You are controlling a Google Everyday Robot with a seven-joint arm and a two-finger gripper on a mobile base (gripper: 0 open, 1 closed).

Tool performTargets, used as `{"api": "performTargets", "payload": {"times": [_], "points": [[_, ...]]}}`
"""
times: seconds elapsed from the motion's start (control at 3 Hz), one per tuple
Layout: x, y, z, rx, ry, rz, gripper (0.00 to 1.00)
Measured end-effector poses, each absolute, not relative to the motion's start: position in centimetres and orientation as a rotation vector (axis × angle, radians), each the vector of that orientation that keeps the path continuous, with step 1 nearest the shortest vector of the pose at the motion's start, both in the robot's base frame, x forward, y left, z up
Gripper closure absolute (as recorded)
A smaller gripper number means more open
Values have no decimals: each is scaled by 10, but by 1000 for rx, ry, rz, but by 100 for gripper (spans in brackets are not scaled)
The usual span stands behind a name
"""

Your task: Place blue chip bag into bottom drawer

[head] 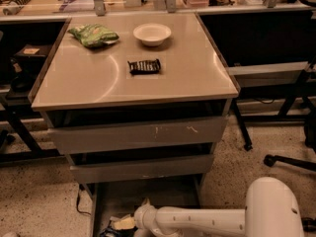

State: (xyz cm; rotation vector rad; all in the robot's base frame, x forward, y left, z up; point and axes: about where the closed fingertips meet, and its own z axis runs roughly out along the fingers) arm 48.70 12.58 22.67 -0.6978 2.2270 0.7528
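The bottom drawer [153,194] is pulled open under the two upper grey drawers, showing its flat grey floor. My white arm reaches in from the lower right. My gripper [123,225] is low over the drawer's front left part, at the picture's bottom edge. The blue chip bag [111,229] is a dark crinkly shape with a pale patch, right at the gripper and low in the drawer. I cannot tell whether the bag rests on the floor, and part of it is cut off by the picture's edge.
On the tabletop [187,78] lie a green chip bag [94,35], a white bowl [152,33] and a small black ribbed bar [144,66]. Desks stand on both sides. Chair legs [289,162] stand at the right, and a cable [79,201] lies left of the drawer.
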Motion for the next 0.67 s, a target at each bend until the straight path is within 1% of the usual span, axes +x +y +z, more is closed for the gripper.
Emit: {"api": "performTargets", "payload": {"times": [0.33,0.67], "points": [[525,126,277,-737,2166,622,0],[542,126,293,-746,2142,576,0]]}}
